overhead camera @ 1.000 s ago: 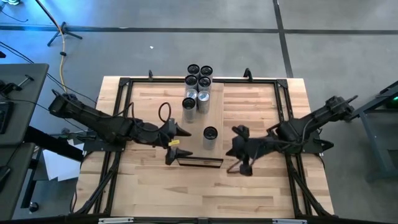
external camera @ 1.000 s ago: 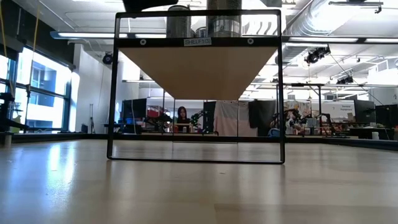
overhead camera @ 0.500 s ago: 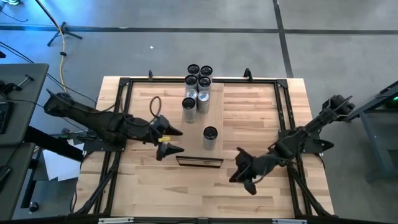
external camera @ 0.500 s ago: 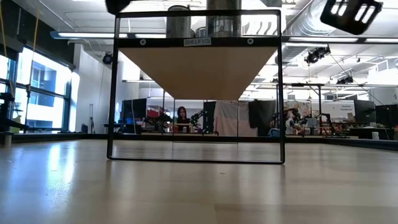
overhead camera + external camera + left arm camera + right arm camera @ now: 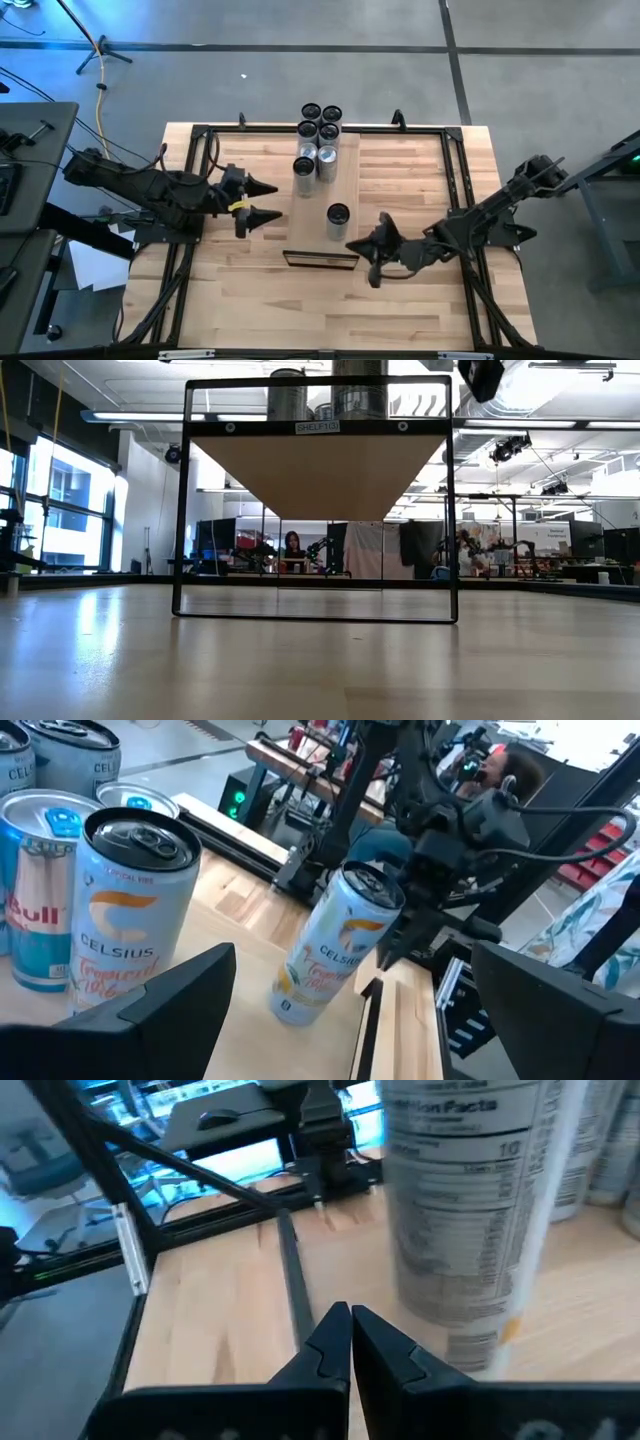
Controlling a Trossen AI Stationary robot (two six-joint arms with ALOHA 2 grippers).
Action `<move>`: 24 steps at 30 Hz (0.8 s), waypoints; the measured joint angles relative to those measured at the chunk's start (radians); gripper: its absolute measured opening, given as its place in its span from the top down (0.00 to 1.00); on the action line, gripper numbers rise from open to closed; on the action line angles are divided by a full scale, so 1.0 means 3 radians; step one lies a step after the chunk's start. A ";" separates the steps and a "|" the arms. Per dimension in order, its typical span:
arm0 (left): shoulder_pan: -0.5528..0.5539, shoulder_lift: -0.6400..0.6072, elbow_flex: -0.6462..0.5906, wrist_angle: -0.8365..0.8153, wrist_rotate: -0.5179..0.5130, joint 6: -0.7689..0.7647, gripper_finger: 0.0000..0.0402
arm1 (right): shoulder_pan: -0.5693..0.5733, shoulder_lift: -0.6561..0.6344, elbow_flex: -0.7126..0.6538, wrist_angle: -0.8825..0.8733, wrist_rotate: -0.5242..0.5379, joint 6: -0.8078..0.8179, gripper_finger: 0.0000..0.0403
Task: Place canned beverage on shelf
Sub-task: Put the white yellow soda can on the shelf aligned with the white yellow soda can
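**Standing alone: can delivered to shelf**

Resting on the worktop [image 5: 400, 290], the shelf [image 5: 350, 175] carries the lone can [image 5: 338, 215] near its front edge. Left hand [image 5: 262, 201] has backed away, fingers apart; right hand [image 5: 352, 245], pinched together, has swung close beside it.

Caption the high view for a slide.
Open left gripper and shut right gripper flank the shelf, where a lone can stands apart from the cluster.

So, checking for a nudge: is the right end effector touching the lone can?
Apart. The high view shows bare wood between the shut right end effector and the lone can.
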 joint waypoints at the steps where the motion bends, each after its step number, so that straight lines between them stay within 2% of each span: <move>1: 0.0000 -0.0001 0.0000 0.0004 -0.0002 0.0001 0.07 | -0.0015 0.0001 0.0004 -0.0016 0.0025 -0.0005 1.00; 2: 0.0000 0.0000 0.0000 0.0001 -0.0002 0.0001 0.07 | -0.0044 0.0001 0.0006 -0.0020 -0.0017 -0.0019 1.00; 5: 0.0003 0.0004 0.0000 -0.0004 -0.0002 0.0006 0.07 | -0.0142 0.0022 0.0010 -0.0056 -0.0466 -0.0093 1.00; 7: 0.0018 0.0013 0.0000 -0.0002 -0.0010 0.0037 0.07 | -0.0182 0.0059 0.0010 -0.0050 -0.0566 -0.0113 1.00; 16: 0.0075 0.0018 0.0000 0.0000 -0.0083 0.0057 0.07 | -0.0355 0.0259 0.0010 0.0189 -0.0509 -0.0115 1.00; 24: 0.0075 0.0018 0.0000 -0.0001 -0.0127 0.0090 0.07 | -0.0430 0.0262 0.0010 0.0200 -0.0458 -0.0201 1.00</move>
